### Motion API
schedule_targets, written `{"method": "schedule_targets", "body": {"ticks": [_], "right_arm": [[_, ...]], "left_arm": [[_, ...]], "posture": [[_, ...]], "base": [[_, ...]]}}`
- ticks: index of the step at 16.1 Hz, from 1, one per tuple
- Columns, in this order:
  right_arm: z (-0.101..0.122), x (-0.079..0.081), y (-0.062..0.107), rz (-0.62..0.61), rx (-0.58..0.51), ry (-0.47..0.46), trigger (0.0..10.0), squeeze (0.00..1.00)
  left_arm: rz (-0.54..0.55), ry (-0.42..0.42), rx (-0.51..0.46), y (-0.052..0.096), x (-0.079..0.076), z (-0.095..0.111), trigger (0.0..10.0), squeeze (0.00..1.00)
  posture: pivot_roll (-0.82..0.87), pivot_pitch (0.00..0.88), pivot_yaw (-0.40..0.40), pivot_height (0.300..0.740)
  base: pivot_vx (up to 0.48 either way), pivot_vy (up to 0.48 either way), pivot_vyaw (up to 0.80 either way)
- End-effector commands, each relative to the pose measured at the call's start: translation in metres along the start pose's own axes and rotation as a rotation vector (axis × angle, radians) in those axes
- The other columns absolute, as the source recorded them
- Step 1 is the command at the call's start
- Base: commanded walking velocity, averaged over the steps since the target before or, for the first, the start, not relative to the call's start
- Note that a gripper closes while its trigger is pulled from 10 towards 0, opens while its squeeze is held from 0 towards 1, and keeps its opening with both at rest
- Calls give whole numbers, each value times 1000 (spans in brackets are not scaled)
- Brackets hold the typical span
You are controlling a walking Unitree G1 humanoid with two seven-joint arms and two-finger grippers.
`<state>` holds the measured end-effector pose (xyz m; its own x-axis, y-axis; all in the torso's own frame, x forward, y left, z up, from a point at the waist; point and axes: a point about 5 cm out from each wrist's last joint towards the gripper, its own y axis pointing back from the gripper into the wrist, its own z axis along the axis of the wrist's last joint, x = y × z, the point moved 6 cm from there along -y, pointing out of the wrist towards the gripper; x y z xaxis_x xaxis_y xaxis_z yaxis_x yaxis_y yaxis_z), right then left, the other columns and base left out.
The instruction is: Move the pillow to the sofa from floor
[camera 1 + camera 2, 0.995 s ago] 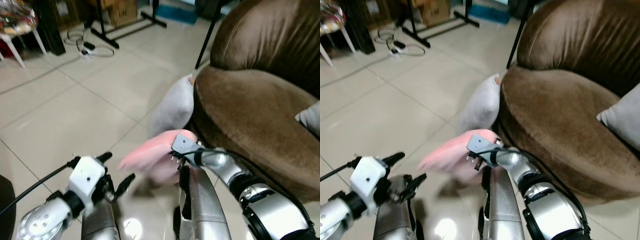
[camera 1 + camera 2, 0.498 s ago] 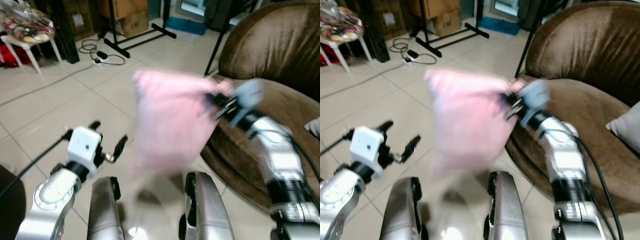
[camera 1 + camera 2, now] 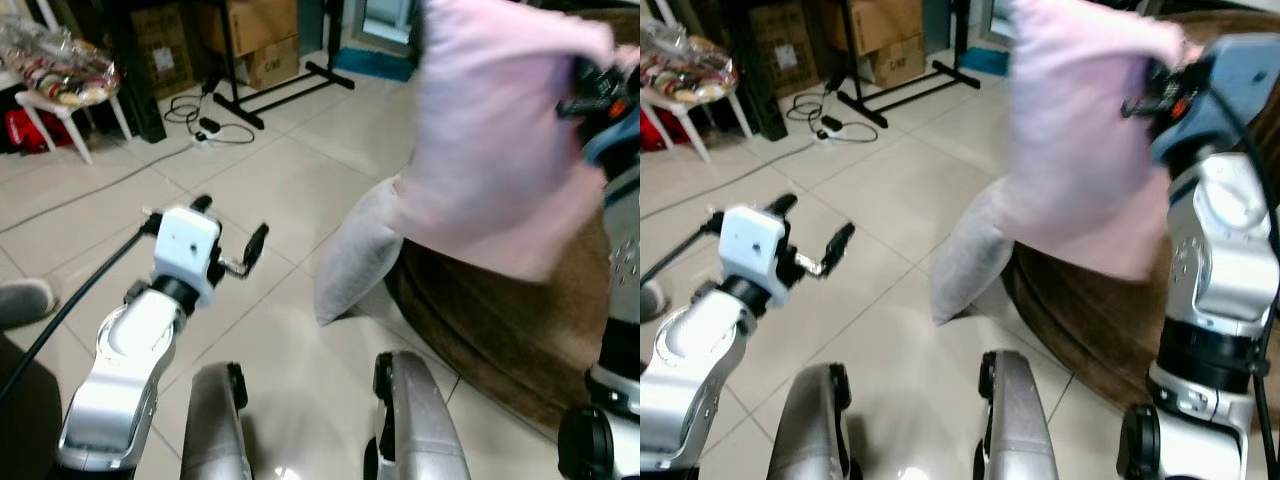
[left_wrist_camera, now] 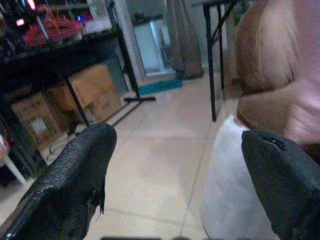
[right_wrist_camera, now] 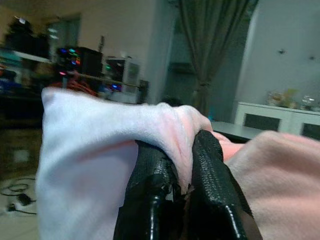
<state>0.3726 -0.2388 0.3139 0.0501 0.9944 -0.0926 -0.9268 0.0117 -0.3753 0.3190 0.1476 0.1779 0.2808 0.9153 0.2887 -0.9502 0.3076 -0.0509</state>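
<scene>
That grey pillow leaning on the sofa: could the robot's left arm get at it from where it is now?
Probably yes. The left gripper is open and holds nothing, and only bare floor lies between it and the grey pillow. The pink pillow hangs higher up in the right gripper, out of the way.

Apart from large letters on a cardboard box, something like 'CHE', no text, label, brand or number can be read. The cardboard boxes point(image 3: 262, 40) at the back of the room carry other dark marks and pale stickers, too small and blurred to make out, and the lit shelves in the wrist views show only coloured glows.
</scene>
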Motion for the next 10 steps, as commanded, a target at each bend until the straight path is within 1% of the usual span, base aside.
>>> {"method": "schedule_targets", "body": {"ticks": [1, 2, 3, 5, 6, 8, 9, 10], "right_arm": [[5, 0, -2, -36, -9, 3, 10000, 0], [-1, 1, -2, -54, 13, 12, 10000, 0], [-21, 11, -2, -69, 84, 4, 10000, 0], [-34, 19, -1, -68, 129, 0, 10000, 0], [-46, 22, 2, -77, 157, -1, 10000, 0], [-75, 25, 13, -116, 226, 10, 10000, 0], [-86, 28, 18, -118, 243, 23, 10000, 0], [-113, 28, 37, -154, 317, 35, 10000, 0]], "left_arm": [[6, -19, 19, -2, 2, -3, 10000, 0], [9, -33, 16, -3, 5, -2, 10000, 0], [18, -51, 20, -2, 11, -3, 10000, 0], [22, -53, 24, -1, 12, -5, 10000, 0], [18, -48, 31, -1, 11, -7, 10000, 0], [8, -44, 51, -3, 7, -13, 10000, 0], [7, -42, 57, -5, 6, -15, 10000, 0], [15, -38, 65, -7, 5, -17, 10000, 0]], "posture": [[-13, 0, -35, 560], [4, 0, -50, 565], [15, 0, -60, 575], [7, 0, -56, 585], [-7, 0, -50, 590], [-16, 0, -52, 600], [-16, 0, -52, 605], [-16, 0, -51, 615]], "base": [[0, 0, 0], [0, 0, 0], [0, 0, 0], [0, 0, 0], [0, 0, 0], [0, 0, 0], [0, 0, 0], [0, 0, 0]]}}
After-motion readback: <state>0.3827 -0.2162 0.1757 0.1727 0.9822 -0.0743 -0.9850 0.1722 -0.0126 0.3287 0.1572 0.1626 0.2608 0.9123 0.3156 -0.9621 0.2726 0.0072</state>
